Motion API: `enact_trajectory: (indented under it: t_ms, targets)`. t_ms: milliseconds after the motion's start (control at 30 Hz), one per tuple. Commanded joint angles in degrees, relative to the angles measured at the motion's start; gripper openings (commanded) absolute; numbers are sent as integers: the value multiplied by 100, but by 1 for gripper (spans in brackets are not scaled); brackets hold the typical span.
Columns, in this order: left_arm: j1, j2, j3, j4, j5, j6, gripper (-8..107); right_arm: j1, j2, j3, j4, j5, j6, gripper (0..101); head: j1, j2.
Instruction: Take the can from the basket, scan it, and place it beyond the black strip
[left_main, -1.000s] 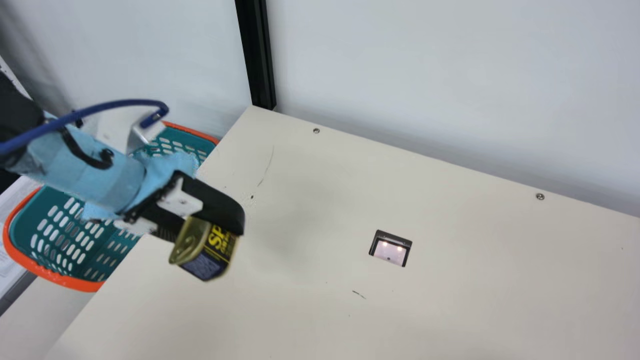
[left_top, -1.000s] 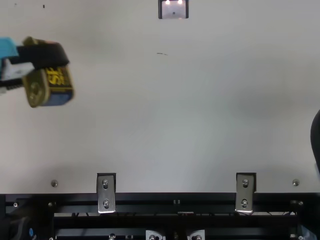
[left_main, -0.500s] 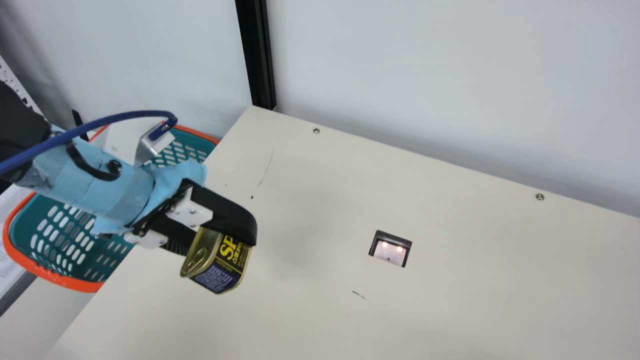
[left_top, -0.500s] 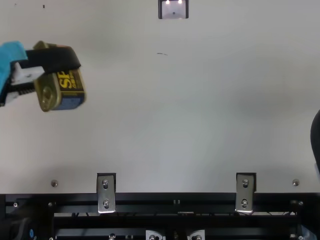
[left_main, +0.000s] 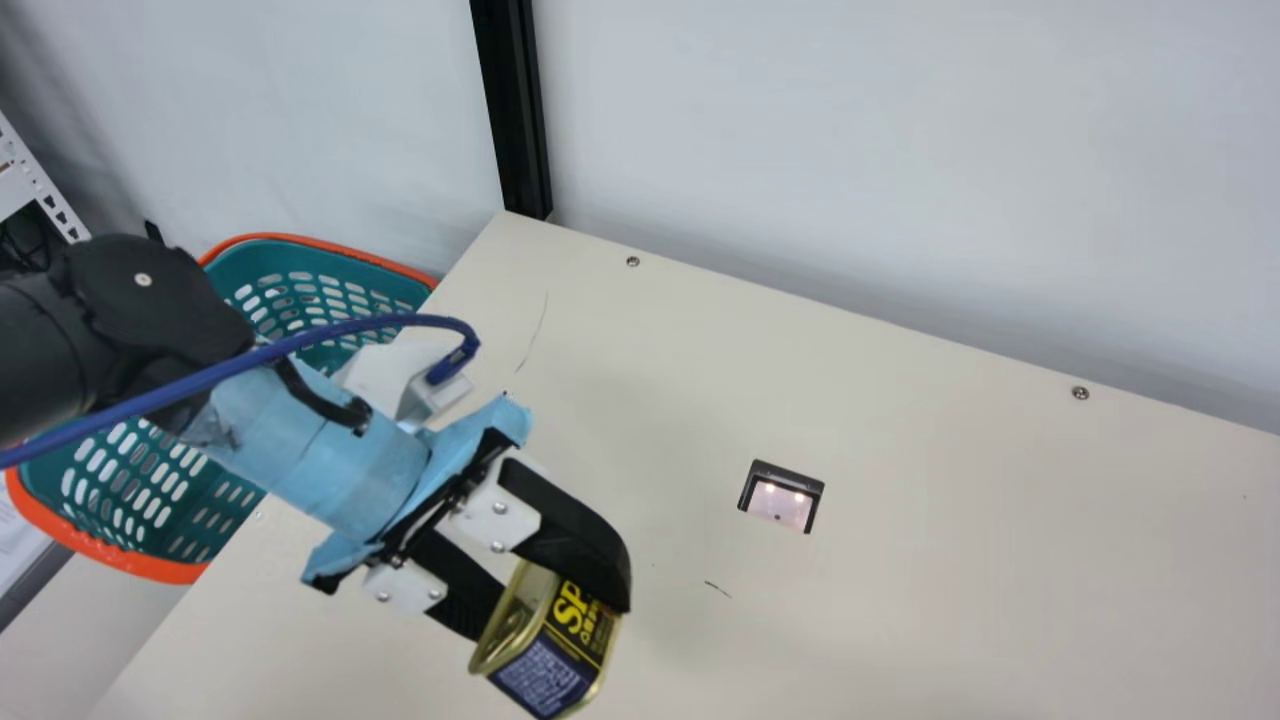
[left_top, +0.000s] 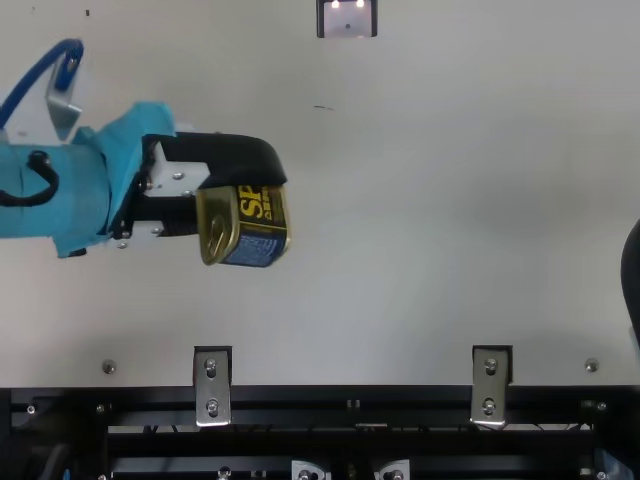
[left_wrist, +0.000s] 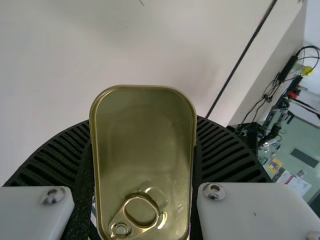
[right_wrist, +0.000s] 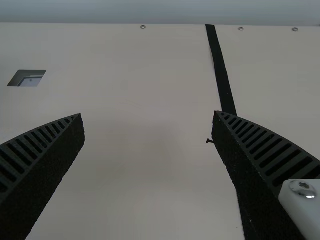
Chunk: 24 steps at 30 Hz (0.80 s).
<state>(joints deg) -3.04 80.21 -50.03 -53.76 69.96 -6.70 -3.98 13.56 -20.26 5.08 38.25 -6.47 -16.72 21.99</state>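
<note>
In the main view, the left claw (left_main: 548, 612), black and ribbed, gripped the rounded gold metal can with a dark printed wrap (left_main: 545, 660) at lower centre, past the orange-rimmed teal plastic basket (left_main: 105, 560), evidently bound for the lit, black-framed scanner window (left_main: 780, 506) in the cream surface (left_main: 960, 560). In the top view, the can sat left of centre. In the left wrist view, its ring-pull lid faced the camera, pinched across the narrow width, probably for firmness. In the right wrist view, the right claw (right_wrist: 148, 117) gaped, holding nothing, the flat black strip (right_wrist: 220, 67) beyond.
</note>
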Motion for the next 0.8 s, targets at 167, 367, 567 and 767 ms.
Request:
enact_trajectory:
  t_ms: [167,367,567,767]
  targets:
    - [0,-1,0,-9,-11,-2,10,0,0,0,0,0,0,101,-147,51]
    - [0,-1,0,-10,-11,-2,10,0,0,0,0,0,0,101,-147,51]
    - [0,-1,0,-10,-11,-2,10,0,0,0,0,0,0,101,-147,51]
    - [0,-1,0,-10,-11,-2,10,0,0,0,0,0,0,101,-147,51]
